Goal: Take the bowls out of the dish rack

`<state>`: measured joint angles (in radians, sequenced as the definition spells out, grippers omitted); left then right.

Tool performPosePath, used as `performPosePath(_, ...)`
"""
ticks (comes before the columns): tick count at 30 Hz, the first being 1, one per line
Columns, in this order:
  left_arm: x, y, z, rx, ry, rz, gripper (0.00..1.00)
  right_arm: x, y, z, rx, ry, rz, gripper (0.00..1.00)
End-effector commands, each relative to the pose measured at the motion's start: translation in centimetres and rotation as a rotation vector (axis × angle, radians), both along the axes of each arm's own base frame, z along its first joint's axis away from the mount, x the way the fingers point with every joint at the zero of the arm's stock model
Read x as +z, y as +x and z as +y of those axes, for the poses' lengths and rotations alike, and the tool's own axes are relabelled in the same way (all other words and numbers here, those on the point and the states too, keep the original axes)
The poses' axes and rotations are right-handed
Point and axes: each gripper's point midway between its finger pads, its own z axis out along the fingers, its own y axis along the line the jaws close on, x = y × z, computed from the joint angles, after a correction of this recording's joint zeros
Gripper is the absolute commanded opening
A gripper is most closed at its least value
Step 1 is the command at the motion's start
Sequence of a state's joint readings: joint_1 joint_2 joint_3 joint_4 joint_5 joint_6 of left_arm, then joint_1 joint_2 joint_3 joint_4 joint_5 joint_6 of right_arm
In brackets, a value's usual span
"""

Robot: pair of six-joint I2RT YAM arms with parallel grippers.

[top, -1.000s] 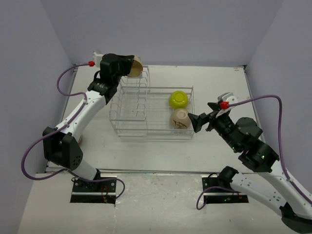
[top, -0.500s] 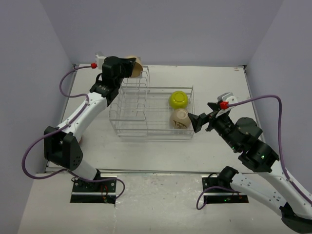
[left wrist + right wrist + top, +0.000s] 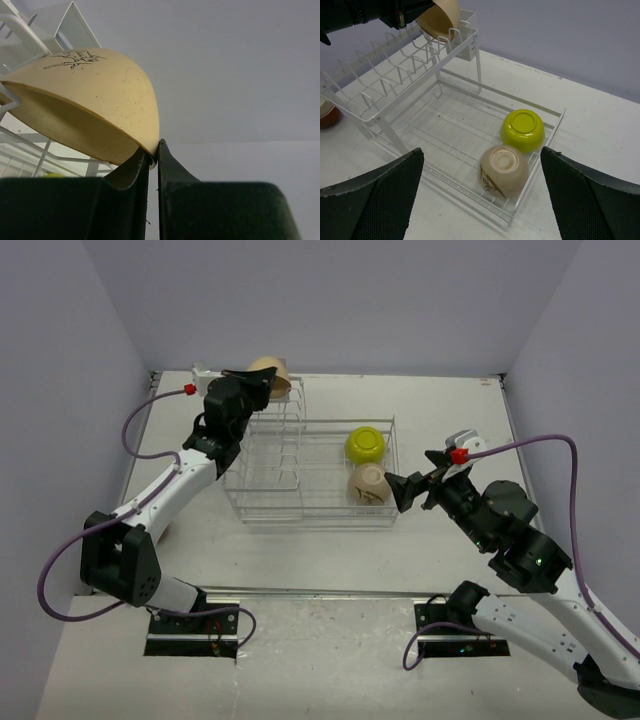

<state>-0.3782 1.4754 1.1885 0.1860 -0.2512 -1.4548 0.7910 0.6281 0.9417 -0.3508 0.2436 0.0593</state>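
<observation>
Rim of the cream speckled ceramic bowl (image 3: 90,100) is pinched between the left gripper's (image 3: 154,150) closed fingers at the white wire dish rack's (image 3: 320,519) far-left corner. The right gripper (image 3: 405,490), jaws spread wide, faces the upturned tan bowl (image 3: 367,483) from well above and away.

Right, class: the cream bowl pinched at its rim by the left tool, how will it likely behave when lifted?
The cream bowl looks rigid, so it should hold its shape. The left tool pinches only a thin bit of rim, so the bowl may swing or slip. Its smooth, speckled, ceramic-looking surface suggests it could chip if dropped.
</observation>
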Motion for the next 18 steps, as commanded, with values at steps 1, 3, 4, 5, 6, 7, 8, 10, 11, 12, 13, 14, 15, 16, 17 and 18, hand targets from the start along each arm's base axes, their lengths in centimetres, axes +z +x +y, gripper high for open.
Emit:
performPosePath(1, 3.9, -1.2, 1.5, 0.043, -0.004, -0.143, 0.0, 0.5, 0.3, 0.2, -0.001, 0.004, -0.022, 0.99)
performPosePath(3, 4.0, -1.7, 1.5, 0.041, -0.013, -0.172, 0.0, 0.5, 0.4, 0.2, -0.004, 0.0, -0.021, 0.99)
performPosePath(4, 4.1, -1.9, 1.4, 0.036, -0.016, -0.181, 0.0, 0.5, 0.4, 0.3, -0.002, 0.002, -0.022, 0.99)
performPosePath(5, 4.3, -2.1, 1.4, 0.035, -0.018, -0.201, 0.0, 0.4, 0.4, 0.3, 0.001, 0.001, -0.021, 0.99)
performPosePath(6, 4.6, -2.2, 1.4, 0.033, -0.018, -0.216, 0.0, 0.3, 0.4, 0.4, 0.001, -0.002, -0.019, 0.99)
performPosePath(7, 4.5, -2.4, 1.1, 0.025, -0.017, -0.224, 0.0, 0.3, 0.4, 0.4, 0.001, 0.0, -0.016, 0.99)
performPosePath(8, 4.7, -2.5, 1.0, 0.021, -0.018, -0.233, 0.0, 0.2, 0.5, 0.4, 0.001, -0.002, -0.014, 0.99)
performPosePath(10, 5.2, -2.7, 1.0, 0.019, -0.017, -0.268, 0.0, 0.2, 0.5, 0.5, 0.002, -0.002, -0.014, 0.99)
performPosePath(11, 5.8, -2.9, 0.8, 0.011, -0.021, -0.298, 0.0, 0.2, 0.4, 0.4, 0.001, -0.002, -0.014, 0.99)
performPosePath(12, 5.9, -2.9, 0.8, 0.009, -0.019, -0.306, 0.0, 0.2, 0.4, 0.4, 0.001, -0.003, -0.015, 0.99)
performPosePath(13, 5.8, -2.8, 0.7, 0.007, -0.015, -0.308, 0.0, 0.3, 0.4, 0.4, 0.001, 0.0, -0.016, 0.99)
performPosePath(14, 6.0, -2.8, 0.5, -0.001, -0.013, -0.319, 0.0, 0.3, 0.4, 0.4, 0.002, 0.0, -0.018, 0.99)
performPosePath(15, 6.3, -2.8, 0.5, -0.001, -0.007, -0.334, 0.0, 0.3, 0.4, 0.4, 0.001, -0.001, -0.017, 0.99)
performPosePath(16, 6.3, -2.8, 0.5, -0.004, -0.006, -0.337, 0.0, 0.3, 0.5, 0.3, -0.004, -0.003, -0.016, 0.99)
performPosePath(17, 6.9, -3.0, 0.5, -0.003, -0.003, -0.37, 0.0, 0.3, 0.5, 0.4, -0.002, -0.004, -0.015, 0.99)
performPosePath(18, 6.8, -3.0, 0.4, -0.009, -0.001, -0.371, 0.0, 0.3, 0.5, 0.4, -0.002, -0.004, -0.015, 0.99)
